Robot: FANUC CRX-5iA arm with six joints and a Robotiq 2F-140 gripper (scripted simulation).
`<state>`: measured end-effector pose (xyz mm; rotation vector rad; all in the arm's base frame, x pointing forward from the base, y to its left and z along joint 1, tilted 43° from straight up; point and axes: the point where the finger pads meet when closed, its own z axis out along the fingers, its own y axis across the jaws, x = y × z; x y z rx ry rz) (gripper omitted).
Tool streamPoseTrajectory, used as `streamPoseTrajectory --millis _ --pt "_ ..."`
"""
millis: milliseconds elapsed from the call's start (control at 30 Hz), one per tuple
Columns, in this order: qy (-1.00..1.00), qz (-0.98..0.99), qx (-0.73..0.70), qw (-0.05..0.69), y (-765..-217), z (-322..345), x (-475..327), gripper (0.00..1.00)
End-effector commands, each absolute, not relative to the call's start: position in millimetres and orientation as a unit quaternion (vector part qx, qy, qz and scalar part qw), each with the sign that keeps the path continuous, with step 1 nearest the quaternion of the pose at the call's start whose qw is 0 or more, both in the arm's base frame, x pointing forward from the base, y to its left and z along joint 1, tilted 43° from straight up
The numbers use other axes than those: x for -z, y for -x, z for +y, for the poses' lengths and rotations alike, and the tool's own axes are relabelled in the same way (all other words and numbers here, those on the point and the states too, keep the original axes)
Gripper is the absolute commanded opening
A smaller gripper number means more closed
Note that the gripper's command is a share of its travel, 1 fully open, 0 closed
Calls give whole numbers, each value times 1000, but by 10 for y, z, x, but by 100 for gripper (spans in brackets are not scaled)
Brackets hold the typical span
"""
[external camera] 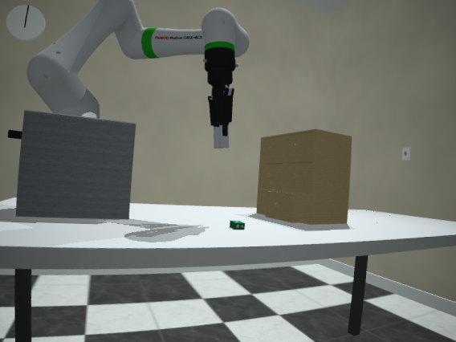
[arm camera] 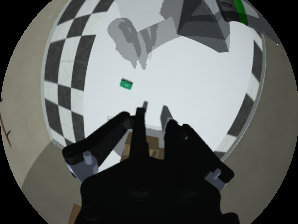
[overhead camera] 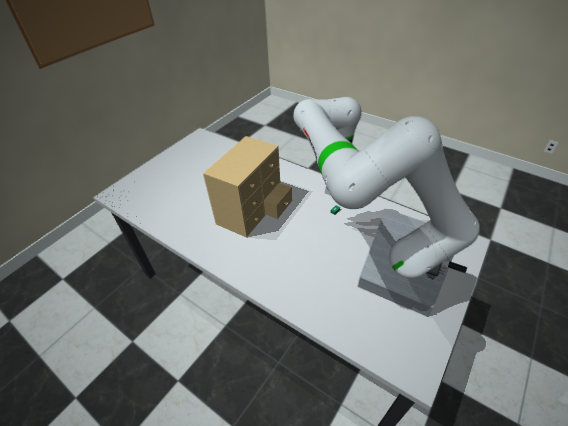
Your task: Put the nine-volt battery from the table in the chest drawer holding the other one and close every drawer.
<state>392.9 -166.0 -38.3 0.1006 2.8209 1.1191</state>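
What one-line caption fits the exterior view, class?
Nearly shut, empty gripper hangs high above the table, green battery lying beside the wooden chest.

Small green nine-volt battery (overhead camera: 335,210) lying flat on the white worktop (overhead camera: 280,280), near the tan chest (overhead camera: 239,176), whose bottom right drawer (overhead camera: 280,201) stands pulled out

A matt, wood-look chest (overhead camera: 235,185) was seen on a smooth white tabletop (overhead camera: 280,270); the arm (overhead camera: 400,160) was finished in glossy white.
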Motion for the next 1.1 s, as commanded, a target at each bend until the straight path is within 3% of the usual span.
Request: streamPoseTrajectory --millis 0,700,733,1067 --pt "-24 929 -369 31 -3886 -1684 356 20" --pt "-15 929 -369 7 -3835 -1716 320 20" --pt "-15 929 -369 7 -3835 -1716 320 100" --pt "-15 929 -369 7 -3835 -1716 320 100"
